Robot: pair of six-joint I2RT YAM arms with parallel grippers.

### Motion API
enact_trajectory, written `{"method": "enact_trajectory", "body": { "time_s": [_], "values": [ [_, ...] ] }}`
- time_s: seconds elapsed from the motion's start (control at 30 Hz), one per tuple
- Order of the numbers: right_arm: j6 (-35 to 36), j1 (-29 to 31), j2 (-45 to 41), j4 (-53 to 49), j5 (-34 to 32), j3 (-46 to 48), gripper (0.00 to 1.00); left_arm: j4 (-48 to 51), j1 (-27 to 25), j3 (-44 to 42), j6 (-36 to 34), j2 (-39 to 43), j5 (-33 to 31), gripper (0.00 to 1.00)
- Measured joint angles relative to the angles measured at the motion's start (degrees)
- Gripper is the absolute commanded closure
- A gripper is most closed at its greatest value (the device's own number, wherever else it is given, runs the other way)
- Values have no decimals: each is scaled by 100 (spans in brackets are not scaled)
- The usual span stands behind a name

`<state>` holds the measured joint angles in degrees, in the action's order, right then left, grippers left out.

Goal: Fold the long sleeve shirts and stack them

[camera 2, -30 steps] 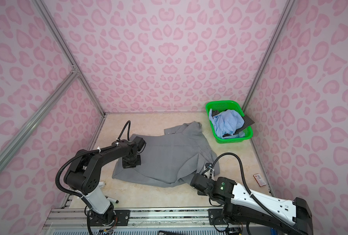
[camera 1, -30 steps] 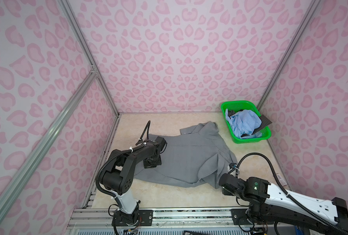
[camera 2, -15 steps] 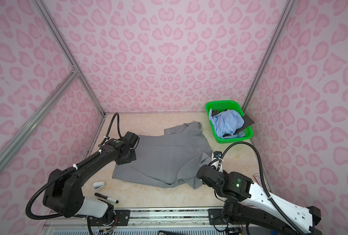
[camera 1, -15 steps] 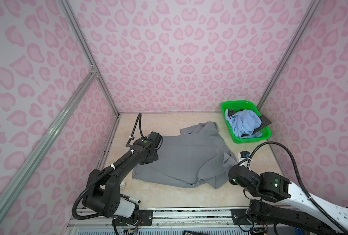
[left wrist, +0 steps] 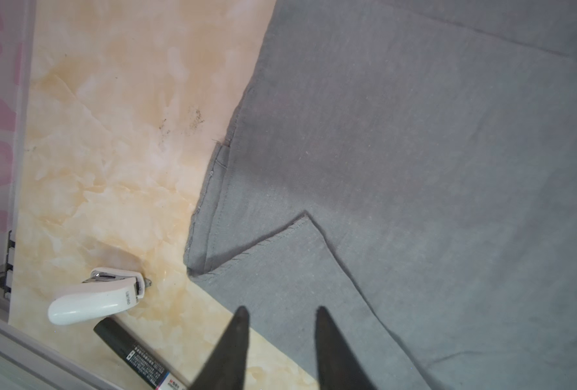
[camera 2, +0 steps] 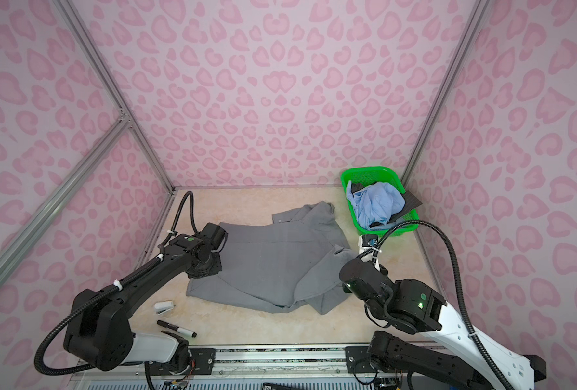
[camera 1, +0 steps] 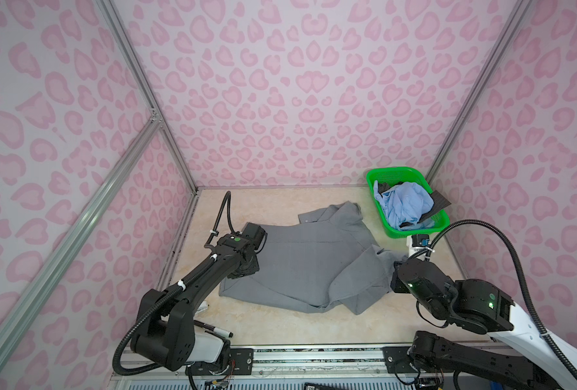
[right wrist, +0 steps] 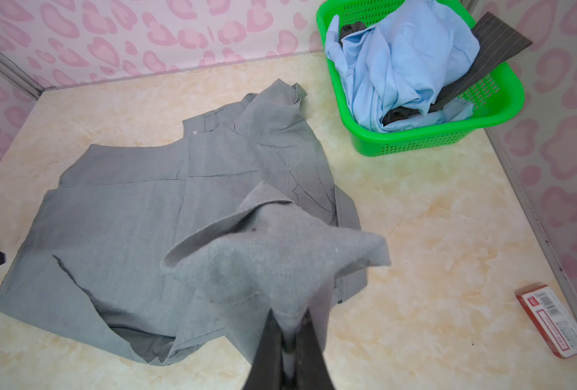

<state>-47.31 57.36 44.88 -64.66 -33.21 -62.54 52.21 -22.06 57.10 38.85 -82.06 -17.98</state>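
- Grey shirt [camera 1: 300, 263] lies spread out mid table [camera 1: 280, 324], collar toward the far side.
- Our left gripper [left wrist: 280, 314] is released, jaws apart over the shirt's left edge.
- Our right gripper [right wrist: 288, 324] is clenched on a bit of its cloth, lifted on the right.
- Blue shirt [camera 1: 403, 202] sits bunched in the green basket [camera 1: 412, 233], far right.

1. Pink walls [camera 1: 297, 101] printed with darker pink heart-like blotches close the back and both sides in both top views.
2. Bare aluminium posts [camera 1: 134, 67] climb the corners at upper left and upper right.
3. The table [camera 1: 263, 202], lower centre, is glossy cream marble-pattern.
4. A metal rail [camera 1: 314, 354] edges the bottom.
5. Light is soft and even.
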Motion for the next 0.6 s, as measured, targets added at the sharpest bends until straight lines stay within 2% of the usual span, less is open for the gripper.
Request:
{"method": "enact_trajectory", "body": {
  "time_s": [0.17, 0.6],
  "values": [
    [144, 0, -116, 142, 210, 70, 100, -227, 7, -63, -90, -581, 177, 39],
    [702, 0, -435, 765, 640, 317, 100, -402, 96, 238, 44, -1810, 92, 46]
  ]
}}
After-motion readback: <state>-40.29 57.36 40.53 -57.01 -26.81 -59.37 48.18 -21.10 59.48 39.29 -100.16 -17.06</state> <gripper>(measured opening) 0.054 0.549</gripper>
